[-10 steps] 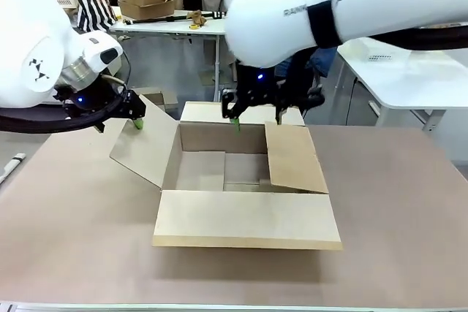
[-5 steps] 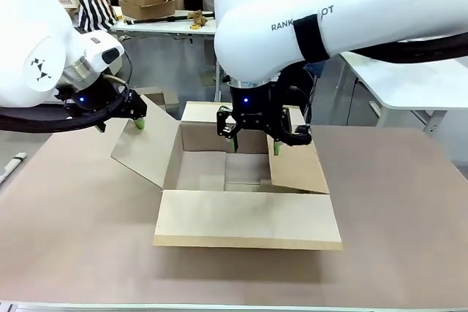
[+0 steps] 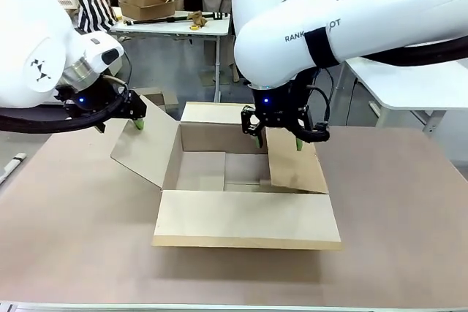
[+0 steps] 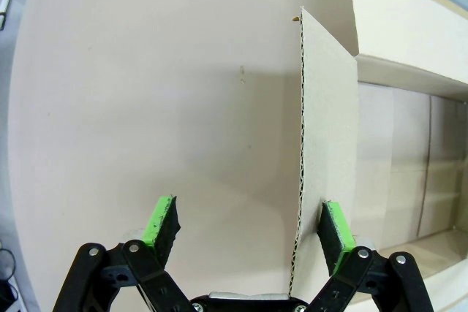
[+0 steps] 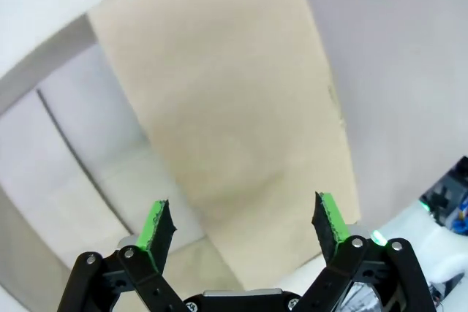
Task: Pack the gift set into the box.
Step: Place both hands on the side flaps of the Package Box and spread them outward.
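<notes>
Left end effector point(image 4: 245, 224) spread astride a corrugated box point(image 3: 245, 218) flap edge, right end effector point(image 5: 245, 221) spread over another flat flap.

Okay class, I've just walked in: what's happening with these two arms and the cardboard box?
The box sits open on the table. The left end effector, open, straddles the edge of the left flap, which leans outward. The right end effector, also open, hangs above the right flap, which tilts inward over the opening. The box's floor is bare.
</notes>
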Controlling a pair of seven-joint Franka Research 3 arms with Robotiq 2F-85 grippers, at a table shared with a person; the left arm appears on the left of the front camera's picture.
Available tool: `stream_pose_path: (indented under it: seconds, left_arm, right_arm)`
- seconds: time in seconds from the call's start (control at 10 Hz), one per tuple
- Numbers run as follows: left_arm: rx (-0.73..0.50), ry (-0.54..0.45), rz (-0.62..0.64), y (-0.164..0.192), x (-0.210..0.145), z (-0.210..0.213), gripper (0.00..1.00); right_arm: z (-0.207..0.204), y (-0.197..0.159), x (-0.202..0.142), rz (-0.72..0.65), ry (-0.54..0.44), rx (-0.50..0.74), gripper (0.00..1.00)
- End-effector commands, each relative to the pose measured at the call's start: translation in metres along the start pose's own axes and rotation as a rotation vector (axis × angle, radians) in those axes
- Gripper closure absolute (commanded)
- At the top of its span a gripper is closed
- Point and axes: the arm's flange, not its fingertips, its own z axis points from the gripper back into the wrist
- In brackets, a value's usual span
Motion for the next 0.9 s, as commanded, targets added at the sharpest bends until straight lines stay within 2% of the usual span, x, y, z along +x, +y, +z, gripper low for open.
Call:
stream_pose_path:
  seconds: [0.0, 0.2, 0.5, 0.7, 0.8]
  left_arm:
    - [0.014, 0.003, 0.012, 0.0, 0.001, 0.001, 0.0]
    - [0.014, 0.003, 0.012, 0.0, 0.001, 0.001, 0.0]
    - [0.014, 0.003, 0.012, 0.0, 0.001, 0.001, 0.0]
    - [0.014, 0.003, 0.012, 0.0, 0.001, 0.001, 0.0]
    - [0.014, 0.003, 0.012, 0.0, 0.001, 0.001, 0.0]
  right_arm:
    - [-0.015, 0.002, -0.004, 0.057, -0.077, 0.037, 0.0]
    - [-0.026, 0.006, 0.006, 0.164, -0.067, 0.057, 0.0]
    - [-0.035, 0.018, 0.01, 0.427, -0.121, -0.073, 0.0]
    - [-0.031, 0.03, 0.004, 0.537, -0.156, -0.097, 0.0]
    - [-0.029, 0.031, 0.004, 0.547, -0.149, -0.111, 0.0]
